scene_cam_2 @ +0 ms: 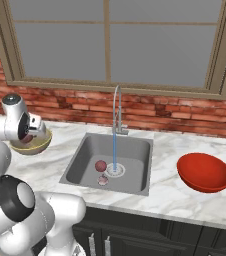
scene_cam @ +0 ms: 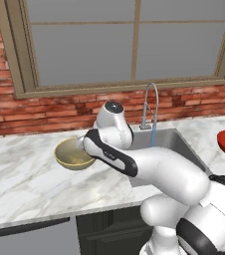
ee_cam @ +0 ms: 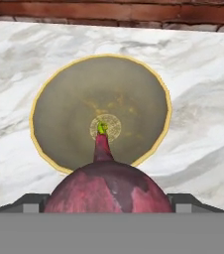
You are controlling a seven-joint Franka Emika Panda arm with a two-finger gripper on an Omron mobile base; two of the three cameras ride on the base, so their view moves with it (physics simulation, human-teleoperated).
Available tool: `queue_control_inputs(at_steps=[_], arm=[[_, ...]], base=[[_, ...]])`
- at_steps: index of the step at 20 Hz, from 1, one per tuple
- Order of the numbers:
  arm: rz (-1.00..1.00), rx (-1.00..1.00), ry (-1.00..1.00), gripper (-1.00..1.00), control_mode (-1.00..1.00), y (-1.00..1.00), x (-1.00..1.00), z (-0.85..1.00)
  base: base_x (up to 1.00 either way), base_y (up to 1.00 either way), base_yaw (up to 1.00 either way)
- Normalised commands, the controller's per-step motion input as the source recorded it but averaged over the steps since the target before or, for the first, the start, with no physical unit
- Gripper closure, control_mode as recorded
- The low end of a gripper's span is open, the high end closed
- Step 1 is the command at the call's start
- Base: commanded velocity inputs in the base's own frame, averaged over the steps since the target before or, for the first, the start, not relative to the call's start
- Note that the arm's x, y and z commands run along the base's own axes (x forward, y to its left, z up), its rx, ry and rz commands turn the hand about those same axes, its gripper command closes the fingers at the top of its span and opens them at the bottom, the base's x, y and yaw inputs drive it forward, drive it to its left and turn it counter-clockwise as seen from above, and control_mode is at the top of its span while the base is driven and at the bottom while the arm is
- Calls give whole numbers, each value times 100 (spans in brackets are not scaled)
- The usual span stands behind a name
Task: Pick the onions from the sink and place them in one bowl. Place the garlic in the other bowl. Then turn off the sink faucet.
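A: Where is the gripper (scene_cam_2: 32,131) seen?

B: Over the yellowish-tan bowl (ee_cam: 100,113) on the marble counter (scene_cam: 25,184), left of the sink (scene_cam_2: 85,150). A reddish-purple onion (ee_cam: 109,191) is seen between the two dark fingertips (ee_cam: 30,202) in the hand view, stem pointing toward the middle of the bowl below.

A: Is the onion gripped?

B: The jaws are spread wide with the onion filling the gap; a tip is seen at each side of it, so it is noted as held.

A: What is left in the sink?

B: A second onion (scene_cam_2: 100,166) is seen beside the drain, and the small pale garlic (scene_cam_2: 103,180) just in front of it, nearly touching. Water is seen running from the faucet (scene_cam_2: 117,107) onto the drain.

A: The red bowl (scene_cam_2: 204,172)?

B: It is set on the counter right of the sink, well apart from the gripper
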Motion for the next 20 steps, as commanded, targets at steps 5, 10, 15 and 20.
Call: queue_control_inputs(at_steps=[5,10,15,20], arm=[[0,0,0,100,-100,4,17,0],[0,0,1,100,-100,2,12,0],[0,-1,5,100,-100,22,13,0],[0,-1,10,100,-100,29,19,0]], base=[[0,0,0],[0,0,0],[0,0,0],[0,0,0]])
